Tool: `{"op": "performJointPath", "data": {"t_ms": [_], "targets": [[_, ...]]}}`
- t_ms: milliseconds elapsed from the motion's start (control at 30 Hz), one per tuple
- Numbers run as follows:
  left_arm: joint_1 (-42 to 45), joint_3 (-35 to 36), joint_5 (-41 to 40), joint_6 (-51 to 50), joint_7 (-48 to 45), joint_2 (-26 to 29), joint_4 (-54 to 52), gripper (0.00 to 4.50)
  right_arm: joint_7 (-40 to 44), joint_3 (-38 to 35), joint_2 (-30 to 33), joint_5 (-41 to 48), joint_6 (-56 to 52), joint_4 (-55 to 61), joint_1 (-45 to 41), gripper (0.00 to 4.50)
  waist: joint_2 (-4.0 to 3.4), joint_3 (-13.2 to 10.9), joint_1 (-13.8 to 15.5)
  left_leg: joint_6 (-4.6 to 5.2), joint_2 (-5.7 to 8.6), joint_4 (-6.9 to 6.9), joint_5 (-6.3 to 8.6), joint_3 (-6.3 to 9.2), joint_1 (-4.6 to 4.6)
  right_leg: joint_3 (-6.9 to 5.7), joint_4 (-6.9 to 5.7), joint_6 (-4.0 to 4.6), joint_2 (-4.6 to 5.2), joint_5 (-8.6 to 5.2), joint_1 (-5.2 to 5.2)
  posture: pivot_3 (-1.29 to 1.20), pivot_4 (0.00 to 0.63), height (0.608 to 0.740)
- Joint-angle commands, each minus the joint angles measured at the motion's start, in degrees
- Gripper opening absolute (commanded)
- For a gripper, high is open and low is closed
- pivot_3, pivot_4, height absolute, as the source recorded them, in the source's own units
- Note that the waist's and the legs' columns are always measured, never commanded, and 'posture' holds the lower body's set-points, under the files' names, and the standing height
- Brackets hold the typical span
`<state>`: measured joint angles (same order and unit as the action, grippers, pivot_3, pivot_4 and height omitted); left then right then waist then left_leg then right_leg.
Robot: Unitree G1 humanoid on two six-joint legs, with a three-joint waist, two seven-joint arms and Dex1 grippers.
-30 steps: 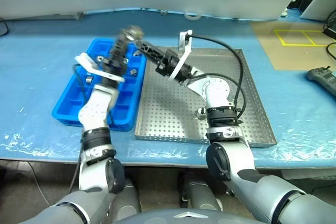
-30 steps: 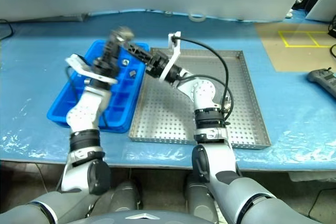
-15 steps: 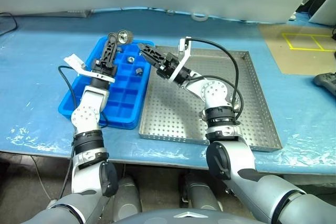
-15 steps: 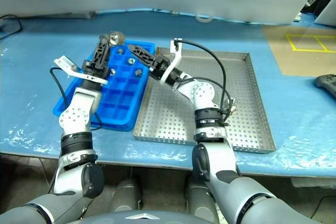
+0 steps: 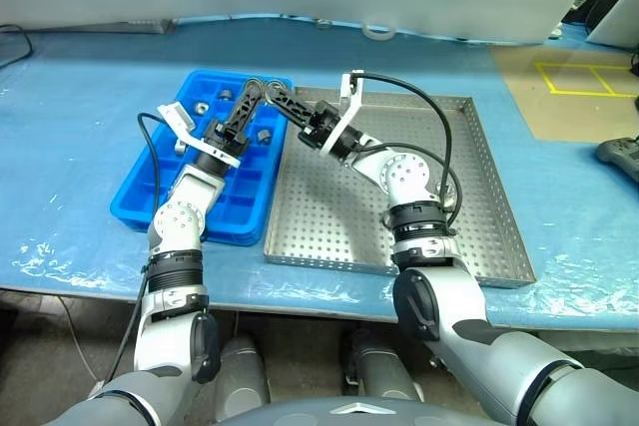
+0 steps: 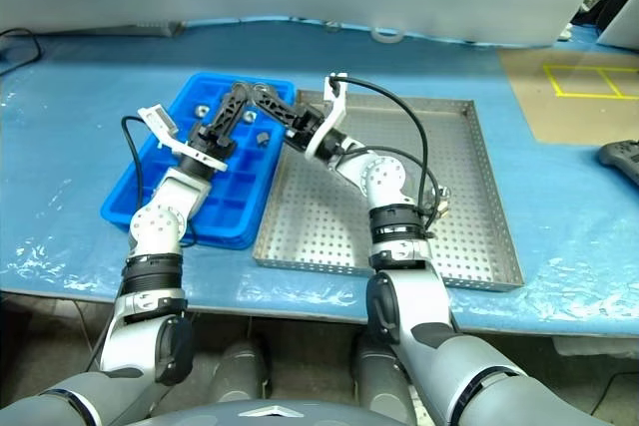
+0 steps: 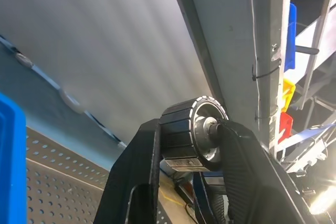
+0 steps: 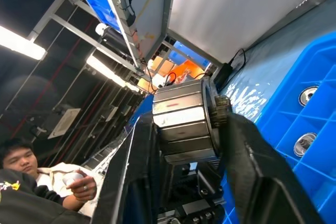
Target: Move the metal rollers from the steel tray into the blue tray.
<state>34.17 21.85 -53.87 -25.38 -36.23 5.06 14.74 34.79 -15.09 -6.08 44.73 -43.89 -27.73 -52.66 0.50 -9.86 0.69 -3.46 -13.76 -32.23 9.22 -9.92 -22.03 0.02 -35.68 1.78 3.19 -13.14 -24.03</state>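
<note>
Item 1: bright blue plastic tray (image 5: 235, 229) with square compartments, at the left on the blue table cover (image 5: 70, 127). At least 3 short silver metal rollers lay in its far compartments, 1 per compartment, e.g. (image 5: 201, 107) and (image 5: 265, 134).

Item 2: left gripper (image 5: 255, 87), 2 black fingers, raised over the far right corner of the blue plastic tray. It was clenched on 1 shiny silver roller with a dark hub (image 7: 186, 140), 1 finger pressed to each side.

Item 3: right gripper (image 5: 271, 91), reaching leftward, its tips met those of the left gripper over the same tray corner. In the right wrist view its 2 fingers (image 8: 139, 145) bracketed the same roller and appeared closed against it, so both grippers grasped that roller in the air, above the tray.

Item 4: large grey perforated steel tray (image 5: 329, 216), low rim, just beside the blue plastic tray on its right.

Item 5: yellow taped square (image 5: 589, 79) on a brown mat, far right.

Item 6: black handheld controller (image 5: 617, 153), right edge.

Item 7: 1 seated person (image 8: 21, 153), in the background of the right wrist view.
</note>
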Motion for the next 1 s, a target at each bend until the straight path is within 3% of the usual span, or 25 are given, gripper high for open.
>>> {"op": "performJointPath", "data": {"t_ms": [33, 133, 233, 333, 433, 600, 733, 1000], "targets": [[0.31, 0.63, 0.07, 0.70, 0.30, 0.64, -1.05, 1.31, 1.97, -0.14, -0.83, 2.55, 0.22, 3.32, -0.82, 1.28, 0.00, 0.00, 0.00, 0.00, 0.00, 0.00, 0.00, 0.00, 0.00, 0.00, 0.00, 0.00, 0.00, 0.00, 0.00, -0.32, 0.150, 0.740], [1.10, 4.84, -3.35, 2.31, 2.77, 0.08, -1.23, 1.31, 0.51, -1.23, -1.23, 2.65, 0.79, 1.97, -1.14, 1.28, 0.00, 0.00, 0.01, 0.00, 0.00, 0.00, 0.00, 0.00, 0.00, 0.00, 0.00, 0.00, 0.00, 0.00, 0.00, -0.28, 0.150, 0.740], [4.10, 16.65, -13.69, 8.97, 10.56, -0.31, -0.75, 1.31, 0.31, -5.69, -2.45, 8.29, -1.26, -1.15, -3.08, 1.28, 0.02, -0.02, 0.27, -0.01, 0.00, -0.01, 0.00, 0.00, -0.02, -0.01, 0.00, 0.00, 0.00, 0.00, 0.00, -0.21, 0.150, 0.740], [2.56, 22.22, -20.03, 11.08, 14.61, 0.93, -4.82, 1.31, 1.67, -7.15, -2.66, 12.44, -3.09, -5.39, -5.87, 1.28, 0.13, -0.01, -0.74, -0.19, -0.01, -0.02, 0.10, 0.01, -0.01, 0.01, -0.03, 0.02, -0.01, -0.01, -0.02, -0.12, 0.150, 0.740], [-3.18, 20.85, -18.65, 10.26, 16.35, 1.93, -14.31, 1.31, 4.93, -5.09, -3.27, 11.30, -3.88, -9.20, -8.52, 1.28, 0.10, 0.00, -1.13, -0.38, -0.15, 0.19, 0.04, 0.09, 0.12, 0.07, 0.00, 0.08, -0.24, 0.04, -0.07, -0.03, 0.150, 0.740], [-9.43, 18.43, -18.10, 10.81, 19.18, 2.17, -24.12, 1.31, 9.17, -2.55, -4.25, 7.92, -2.89, -13.57, -11.23, 1.28, 0.11, -0.01, 3.83, -0.29, -0.31, 0.03, 0.02, 0.46, -0.66, -0.77, 0.16, 0.15, -0.12, -0.02, -0.21, 0.08, 0.150, 0.740], [-17.93, 13.44, -10.02, 11.37, 22.61, 2.57, -32.72, 1.31, 14.85, 3.31, -6.63, 3.80, -1.38, -17.05, -13.70, 1.28, 0.13, 0.00, 6.39, -0.33, -0.20, -0.32, 0.07, 0.86, -1.05, -1.16, 0.13, 0.15, 0.13, -0.01, -0.18, 0.17, 0.150, 0.740], [-16.91, 8.55, -8.18, 11.29, 22.74, 3.21, -29.51, 1.31, 16.71, 4.13, -6.17, 1.85, -0.08, -17.82, -13.80, 1.28, 0.11, -0.01, 7.88, -0.86, -0.20, -0.40, -0.35, 1.30, -1.13, -1.44, -0.12, 0.35, 0.16, -0.09, -0.13, 0.13, 0.150, 0.740]]}}
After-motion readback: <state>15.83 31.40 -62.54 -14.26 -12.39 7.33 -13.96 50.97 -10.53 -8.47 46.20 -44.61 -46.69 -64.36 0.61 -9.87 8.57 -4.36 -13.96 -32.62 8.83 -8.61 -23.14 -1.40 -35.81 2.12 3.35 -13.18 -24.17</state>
